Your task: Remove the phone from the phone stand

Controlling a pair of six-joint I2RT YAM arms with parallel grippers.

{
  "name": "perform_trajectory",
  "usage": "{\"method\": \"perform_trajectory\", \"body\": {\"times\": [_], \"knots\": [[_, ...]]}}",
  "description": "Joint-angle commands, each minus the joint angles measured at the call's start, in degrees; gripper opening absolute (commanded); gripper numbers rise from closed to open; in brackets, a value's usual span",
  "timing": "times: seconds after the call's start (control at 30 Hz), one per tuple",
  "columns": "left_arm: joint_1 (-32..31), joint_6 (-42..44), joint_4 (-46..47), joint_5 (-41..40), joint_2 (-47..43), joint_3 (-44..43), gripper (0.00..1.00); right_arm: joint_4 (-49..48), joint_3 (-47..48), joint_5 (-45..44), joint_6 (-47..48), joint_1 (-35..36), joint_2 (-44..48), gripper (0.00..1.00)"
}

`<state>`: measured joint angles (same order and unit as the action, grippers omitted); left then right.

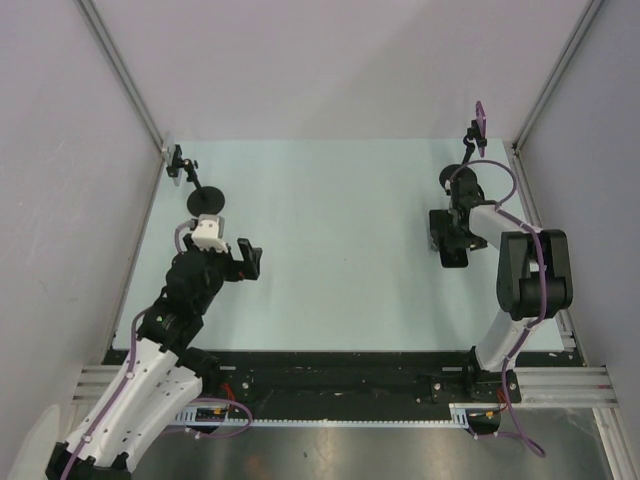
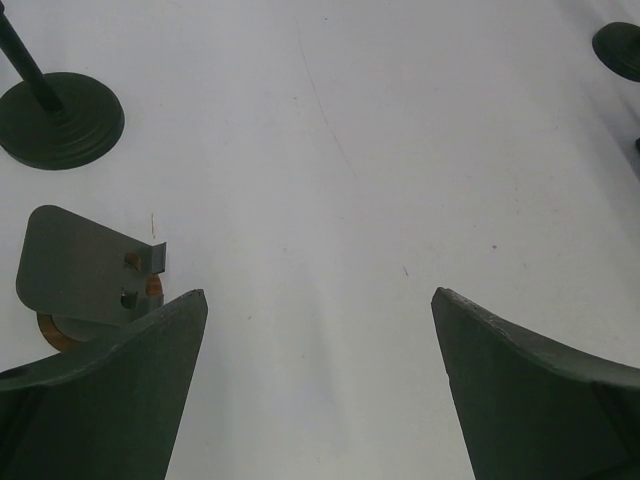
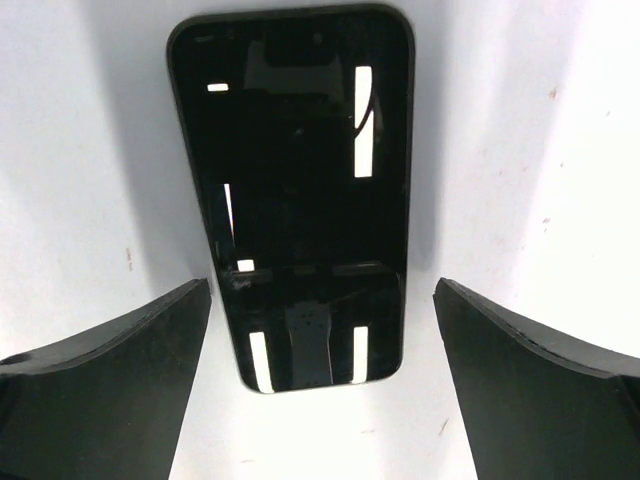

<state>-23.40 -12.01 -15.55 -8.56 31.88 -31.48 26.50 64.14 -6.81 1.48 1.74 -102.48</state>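
Overhead, the right gripper (image 1: 452, 250) hangs low near a phone stand (image 1: 471, 138). Left wrist: the left gripper (image 2: 320, 300) is spread, empty and idle. Right wrist: jaws apart astride the phone (image 3: 295, 190), which lies flat on the table (image 3: 520, 150), apparently off its stand.

Black phone (image 3: 300, 200), glossy screen up, lying flat on white table (image 3: 80, 150)

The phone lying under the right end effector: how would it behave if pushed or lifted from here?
The phone looks like a rigid slab, so it probably won't flex. Its glossy face mirrors the lights, so it is likely slippery and scratch-prone. Lying flat on the table, it should slide rather than tip or roll when pushed.
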Motion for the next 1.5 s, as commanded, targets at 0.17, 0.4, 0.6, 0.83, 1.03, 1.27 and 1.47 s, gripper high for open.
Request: {"method": "perform_trajectory", "body": {"times": [0.17,0.4,0.6,0.83,1.03,1.27,1.47], "knots": [[1.4,-6.4,-1.2,-8.1,4.4,-1.3,1.0,3.1,-1.2,-6.3,-7.1,4.7,16.7,1.0],[9.8,-14.8,-5.0,-11.5,8.2,-1.8,1.0,3.6,-1.2,-7.5,-8.4,16.6,25.9,1.0],[18.0,-18.1,-4.9,-12.1,10.9,-0.7,1.0,2.7,-2.3,-3.7,-9.1,24.3,31.7,1.0],[31.0,-16.9,4.3,-3.9,14.5,1.9,1.0,-1.9,-7.3,4.1,-9.1,33.5,37.3,1.0],[37.2,-14.4,13.5,5.5,23.4,-0.1,0.83,-5.7,-9.0,6.0,-5.3,41.1,38.3,1.0],[39.8,-11.8,15.3,19.9,32.0,-2.8,0.46,-7.1,-9.1,5.0,-2.5,44.2,37.8,1.0],[39.5,-9.9,20.2,28.2,33.1,-2.7,0.1,-8.2,-9.2,5.3,-0.3,44.4,37.0,1.0]]}}
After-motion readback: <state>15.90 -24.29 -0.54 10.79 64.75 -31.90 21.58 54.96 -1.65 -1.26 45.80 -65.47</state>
